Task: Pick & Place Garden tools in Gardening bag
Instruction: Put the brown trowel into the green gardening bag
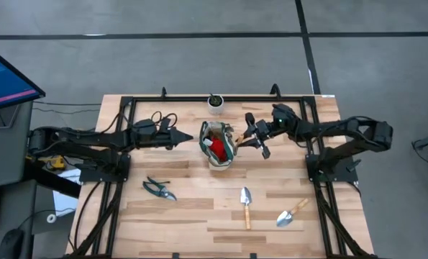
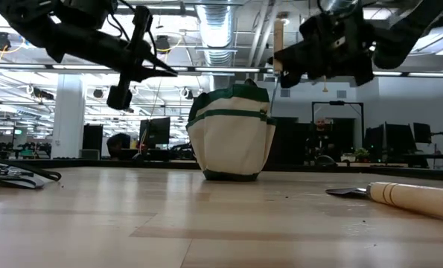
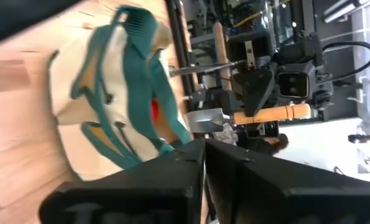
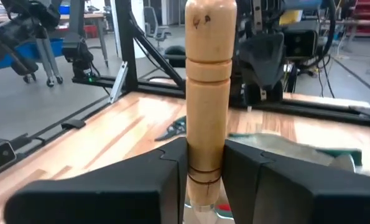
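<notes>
I am holding my right claw just beside the gardening bag, on its right, raised above the wooden surface, and it is pinching the light wooden handle of a hand trowel; in the right wrist view the handle is standing upright between my two dark fingers, and in the left wrist view the trowel's silver blade is hanging at the bag's open rim. The cream bag with green trim is sitting upright near the middle of the surface, and a red item is showing inside it. My left claw is hovering just left of the bag with its fingers pressed together, gripping nothing. Dark-handled pruning shears are lying on the surface on the left side, well apart from the bag. Two more trowels are lying toward the near edge: one below the bag and another to its right. A small white pot with a green plant is standing behind the bag.
</notes>
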